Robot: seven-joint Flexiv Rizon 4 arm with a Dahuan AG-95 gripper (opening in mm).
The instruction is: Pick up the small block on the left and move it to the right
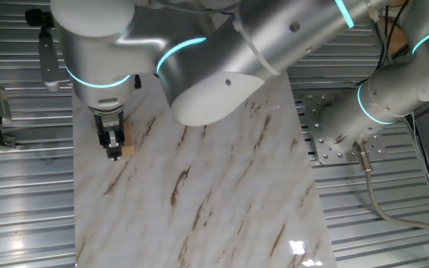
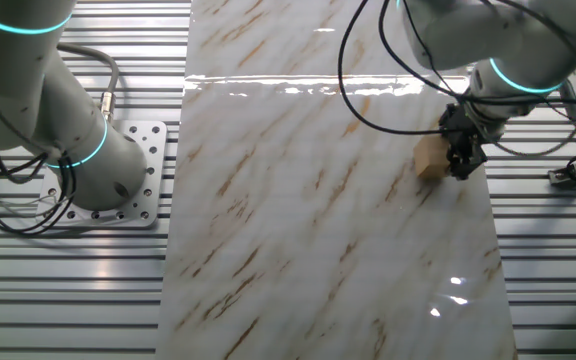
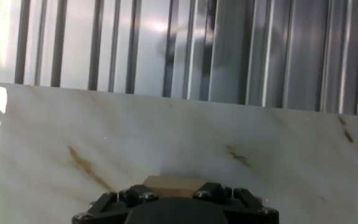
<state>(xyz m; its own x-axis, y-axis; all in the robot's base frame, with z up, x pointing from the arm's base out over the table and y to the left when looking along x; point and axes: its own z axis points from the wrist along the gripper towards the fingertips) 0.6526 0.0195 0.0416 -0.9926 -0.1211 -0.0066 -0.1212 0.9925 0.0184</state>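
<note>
From where I'm standing the gripper point(image 1: 114, 151) is right down at the small block point(image 1: 128, 150) near the marble slab's point(image 1: 214, 201) edge. Block sits between the fingers; can't tell if they've clamped it.

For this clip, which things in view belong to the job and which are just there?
Part of the job:
- small wooden block, near the slab's edge
- gripper, down at the block; whether it is clamped is unclear

Just there:
- marble-patterned slab
- ribbed metal tabletop
- perforated arm base plate
- cables
</note>
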